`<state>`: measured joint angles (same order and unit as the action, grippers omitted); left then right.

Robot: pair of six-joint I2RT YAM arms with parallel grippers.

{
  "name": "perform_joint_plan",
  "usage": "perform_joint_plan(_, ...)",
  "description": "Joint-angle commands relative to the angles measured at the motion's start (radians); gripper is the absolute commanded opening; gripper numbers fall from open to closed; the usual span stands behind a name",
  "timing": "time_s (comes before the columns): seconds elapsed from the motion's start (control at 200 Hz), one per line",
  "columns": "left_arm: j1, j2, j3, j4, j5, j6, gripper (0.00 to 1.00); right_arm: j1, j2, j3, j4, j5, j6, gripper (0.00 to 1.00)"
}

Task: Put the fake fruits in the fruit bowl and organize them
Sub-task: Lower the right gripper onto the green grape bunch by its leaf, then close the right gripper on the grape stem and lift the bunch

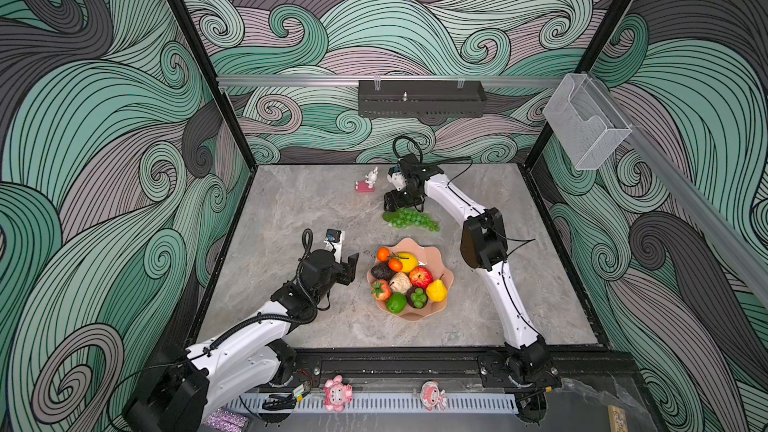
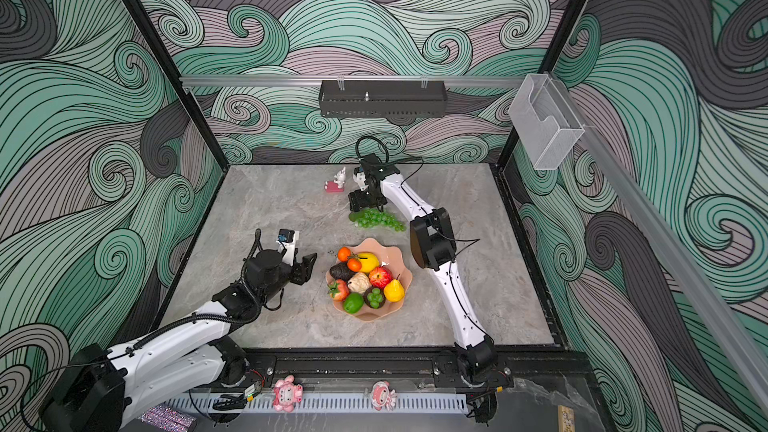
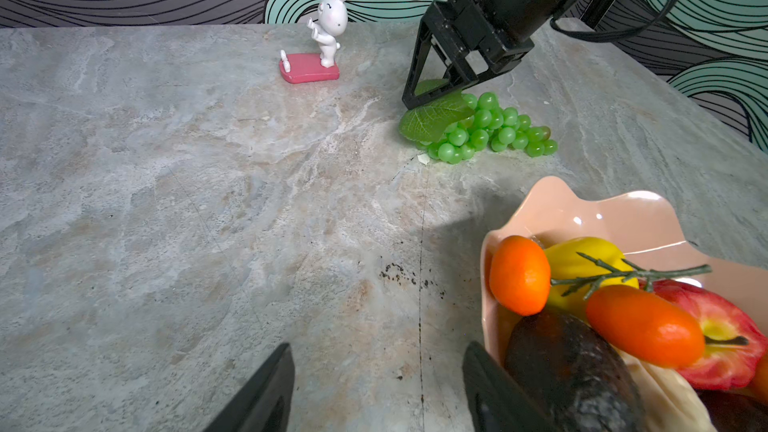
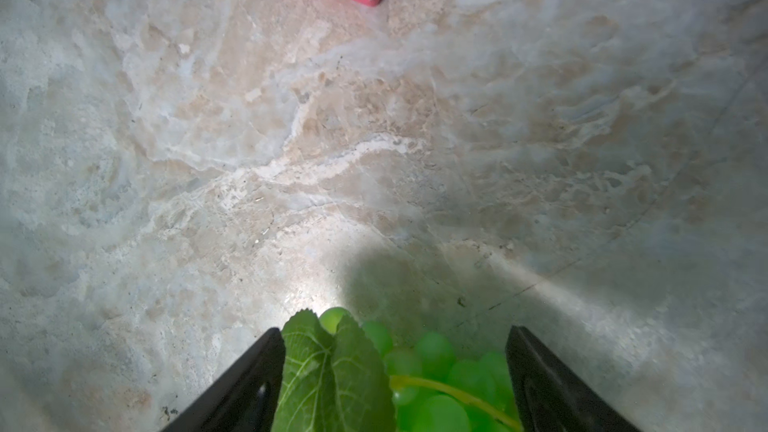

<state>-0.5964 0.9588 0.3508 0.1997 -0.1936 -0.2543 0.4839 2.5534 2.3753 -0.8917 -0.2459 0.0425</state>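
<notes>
The salmon-pink fruit bowl point(image 1: 434, 254) point(image 2: 392, 253) point(image 3: 602, 218) sits mid-table and holds several fake fruits: oranges point(image 1: 383, 254), lemon point(image 1: 408, 262), avocado point(image 1: 381, 272), apple point(image 1: 420, 277), strawberry point(image 1: 381, 289), a green one point(image 1: 396, 303). A green grape bunch point(image 1: 411, 219) point(image 2: 376, 218) point(image 3: 490, 130) point(image 4: 432, 359) lies on the table behind the bowl. My right gripper point(image 1: 401, 209) point(image 3: 436, 95) point(image 4: 395, 330) is open, its jaws straddling the bunch's leaf end. My left gripper point(image 1: 351, 271) point(image 3: 376, 351) is open and empty, just left of the bowl.
A pink-and-white rabbit figurine point(image 1: 368, 182) point(image 3: 328, 35) stands at the back, left of the right gripper. A black tray point(image 1: 422, 98) hangs on the back wall and a clear mesh basket point(image 1: 586, 126) on the right wall. Two pink dolls point(image 1: 337, 393) sit at the front edge.
</notes>
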Motion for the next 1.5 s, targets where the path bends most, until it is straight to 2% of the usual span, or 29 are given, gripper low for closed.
perform_joint_plan(0.0,0.009,0.002,0.007,0.015,-0.001,0.008,0.67,0.007,0.008,0.016,-0.018,-0.016,-0.002,0.77)
perform_joint_plan(0.806,0.010,0.029,0.017,0.011,0.012,0.014,0.67,0.030,-0.051,-0.009,-0.018,0.028,-0.028,0.26)
perform_joint_plan(1.241,0.010,0.034,0.022,0.007,0.018,0.017,0.68,0.044,-0.133,-0.027,-0.018,0.057,-0.041,0.06)
perform_joint_plan(1.371,0.009,0.020,0.024,-0.006,0.017,0.018,0.68,0.050,-0.187,-0.056,-0.018,0.068,-0.042,0.04)
perform_joint_plan(1.396,0.010,0.011,0.022,-0.010,0.017,0.018,0.76,0.051,-0.200,-0.065,-0.018,0.070,-0.043,0.04)
perform_joint_plan(1.426,0.010,-0.002,0.018,-0.010,0.017,0.019,0.80,0.054,-0.216,-0.076,-0.019,0.072,-0.043,0.04)
perform_joint_plan(1.461,0.010,-0.018,0.008,-0.004,0.012,0.018,0.97,0.056,-0.236,-0.092,-0.017,0.079,-0.043,0.03)
perform_joint_plan(1.496,0.009,-0.034,0.000,-0.001,0.005,0.019,0.99,0.061,-0.259,-0.109,-0.015,0.089,-0.047,0.03)
